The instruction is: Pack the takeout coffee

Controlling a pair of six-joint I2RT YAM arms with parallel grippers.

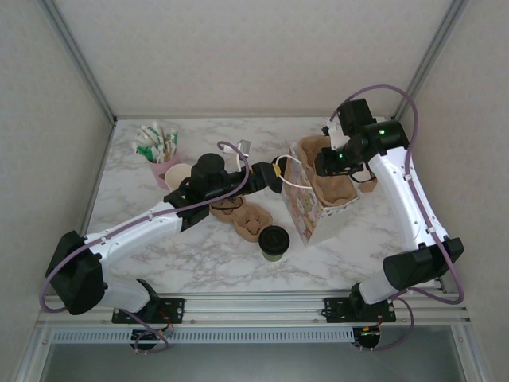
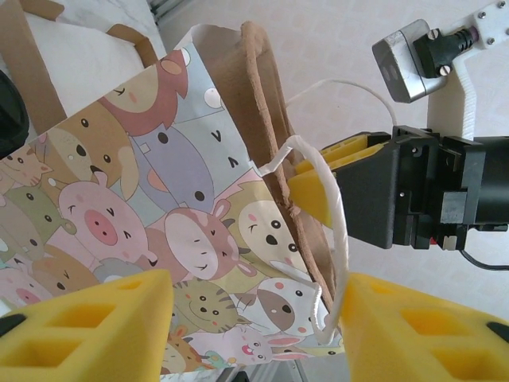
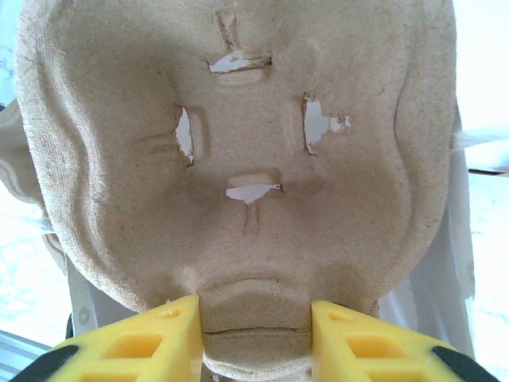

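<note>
I saw the takeout coffee cup (image 1: 274, 241), a small paper cup with dark olive-green sides and a round black plastic lid, standing upright on the white marbled worktop (image 1: 350, 247). It was outside the paper bag printed with cartoon animals (image 1: 318, 216), just beside the bag's near left corner. A brown moulded-pulp cup carrier (image 1: 245, 216) lay flat on the worktop close behind the cup.

The right fingers (image 3: 135, 350) were narrowed onto the middle tab of a second brown pulp carrier (image 3: 238, 143), one yellow pad pressed to each side of it. From above, that carrier (image 1: 340, 189) lay roughly flat in the open mouth of the bag. In the left wrist view one yellow right finger (image 2: 314, 195) sat against the carrier's rim (image 2: 266, 103).

The left fingers (image 2: 87, 330) stood wide apart and closed on nothing, facing the bag's patterned side (image 2: 159, 199). The bag's white string handle (image 2: 338, 231) looped just ahead of them.
</note>
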